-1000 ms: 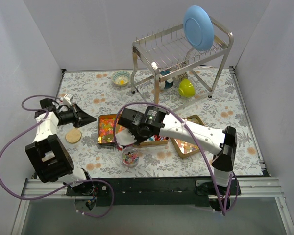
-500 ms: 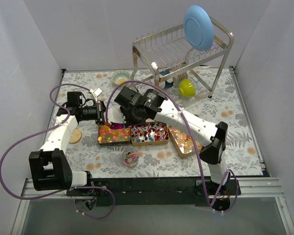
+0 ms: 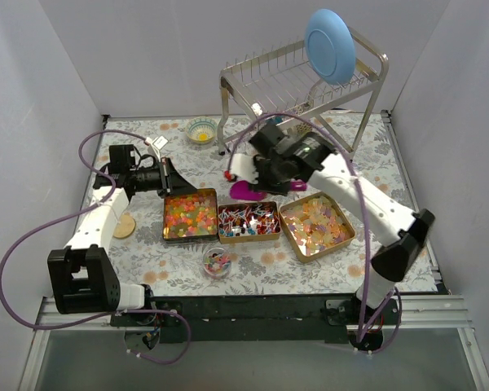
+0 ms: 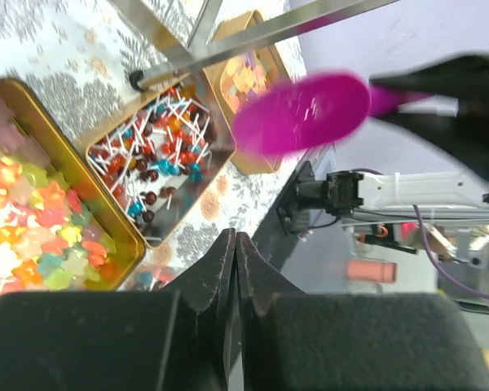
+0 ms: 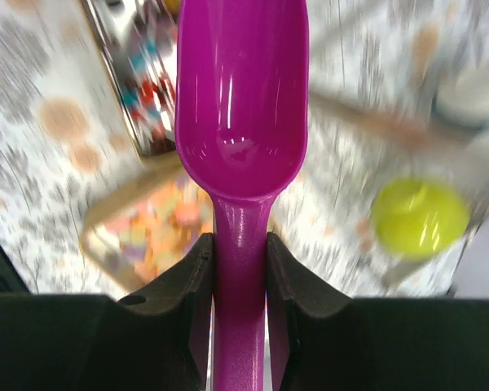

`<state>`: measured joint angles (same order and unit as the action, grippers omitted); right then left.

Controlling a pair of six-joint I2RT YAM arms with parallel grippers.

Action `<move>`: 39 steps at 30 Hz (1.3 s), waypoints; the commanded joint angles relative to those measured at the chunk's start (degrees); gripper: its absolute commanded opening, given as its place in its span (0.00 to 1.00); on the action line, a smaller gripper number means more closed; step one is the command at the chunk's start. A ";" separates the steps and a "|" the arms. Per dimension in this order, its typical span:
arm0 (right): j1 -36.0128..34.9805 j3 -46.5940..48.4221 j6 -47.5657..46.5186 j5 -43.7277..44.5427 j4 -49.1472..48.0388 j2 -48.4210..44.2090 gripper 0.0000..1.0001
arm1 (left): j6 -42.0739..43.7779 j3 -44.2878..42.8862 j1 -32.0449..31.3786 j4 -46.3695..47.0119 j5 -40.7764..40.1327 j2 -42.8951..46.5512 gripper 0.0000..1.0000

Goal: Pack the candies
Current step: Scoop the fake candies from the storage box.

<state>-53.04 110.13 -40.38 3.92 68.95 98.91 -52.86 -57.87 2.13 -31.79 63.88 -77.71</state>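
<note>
- The left arm (image 3: 102, 220) is built of white link shells and black joint housings, with a large black block at its shoulder.
- The right arm (image 3: 367, 197) is finished in the same white and black.
- A purple cable (image 3: 2, 273) is hung in loose loops beside each arm.
- The left gripper (image 4: 235, 242) is fitted with black, tapered fingers (image 4: 208, 277).
- The right gripper (image 5: 240, 244) is fitted with black, rounded fingers.
- Both bases are mounted on a black rail (image 3: 253, 314).

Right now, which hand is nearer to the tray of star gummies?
Left. The left hand sits shut just beyond the gummy tray's far left corner. The right hand, holding the magenta scoop, hovers beyond the middle lollipop tray.
</note>
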 commanded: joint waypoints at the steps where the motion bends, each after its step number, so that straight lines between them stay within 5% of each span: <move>1: 9.24 -12.61 -1.71 0.21 2.07 -12.41 0.01 | -0.93 1.26 -0.11 5.16 -2.26 2.49 0.02; 7: 15.84 -26.18 -9.00 3.45 3.29 -26.21 0.01 | -0.84 3.63 -0.11 5.33 -2.88 0.19 0.04; 14: 23.41 -38.30 -21.30 9.95 4.62 -30.18 0.01 | -0.49 5.31 -0.11 5.34 -5.08 -1.30 0.04; 39: 20.96 -54.31 -55.68 35.89 -14.54 -28.42 0.01 | -1.72 8.21 -0.11 6.48 -5.87 2.83 0.05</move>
<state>-30.46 57.60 -71.64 33.45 58.11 72.10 -54.70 -49.65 2.13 -26.44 57.60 -77.25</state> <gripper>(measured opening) 0.330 0.046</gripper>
